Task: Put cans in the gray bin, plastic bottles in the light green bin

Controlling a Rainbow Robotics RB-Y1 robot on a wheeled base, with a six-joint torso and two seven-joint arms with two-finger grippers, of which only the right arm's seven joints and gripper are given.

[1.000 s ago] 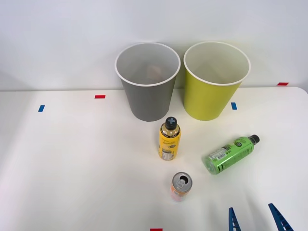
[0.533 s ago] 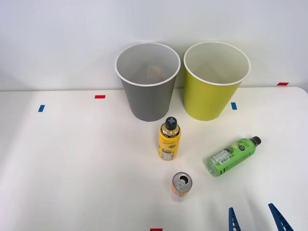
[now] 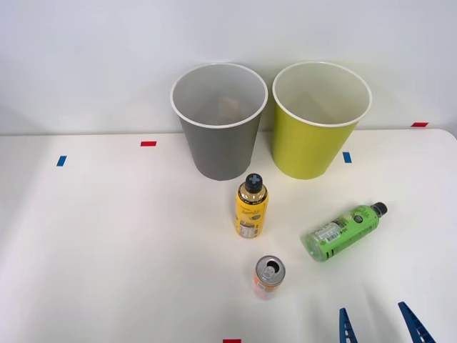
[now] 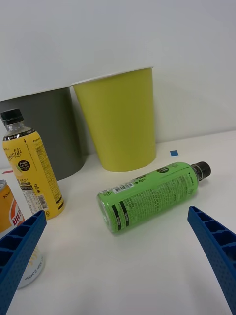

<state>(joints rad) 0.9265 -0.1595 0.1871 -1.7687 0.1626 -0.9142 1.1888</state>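
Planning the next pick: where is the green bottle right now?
In the front view the green bottle lies on its side on the table's right part, right of the yellow bottle, in front of the light green bin.

From above the arms we look forward and down on the white bench [image 3: 107, 236], the far wall beyond it. From the right wrist we sit low and close over the bench, facing that wall. We share the green bottle [image 3: 340, 231] [image 4: 150, 195], the yellow bottle [image 3: 251, 206] [image 4: 32, 167], the gray bin [image 3: 218, 121] [image 4: 54, 130] and the light green bin [image 3: 315, 121] [image 4: 123, 120]
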